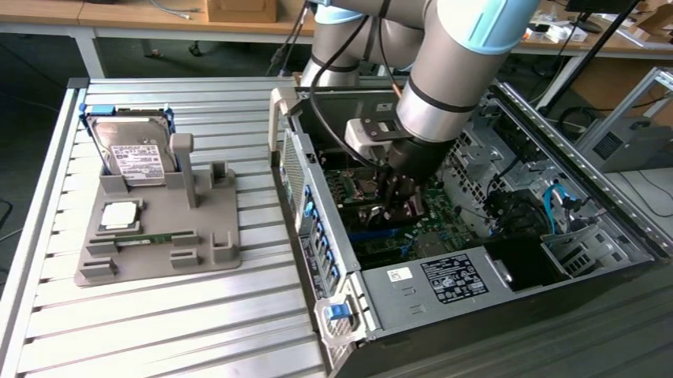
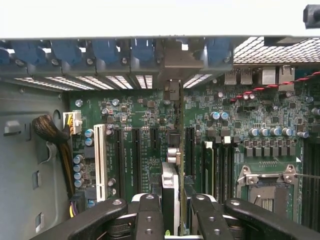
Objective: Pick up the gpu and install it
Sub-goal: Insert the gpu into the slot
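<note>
My gripper [image 1: 398, 203] reaches down inside the open computer case [image 1: 347, 315], low over the green motherboard [image 2: 250, 115]. In the wrist view the gripper [image 2: 172, 216] is shut on the gpu [image 2: 173, 165], which I see edge-on between the black fingers [image 2: 149, 216]. The card stands upright along the black expansion slots [image 2: 136, 160]. Its silver end bracket [image 2: 172, 92] lies against the case's rear slot openings. Whether the card's edge sits in a slot I cannot tell.
A grey holder tray [image 1: 158, 252] on the slatted table at the exterior view's left carries a hard drive [image 1: 137, 157], a processor [image 1: 119, 214] and a memory stick [image 1: 158, 236]. The power supply [image 1: 452, 279] fills the case's near end. A white slot [image 2: 100, 155] and a cable bundle [image 2: 50, 130] lie left of the card in the wrist view.
</note>
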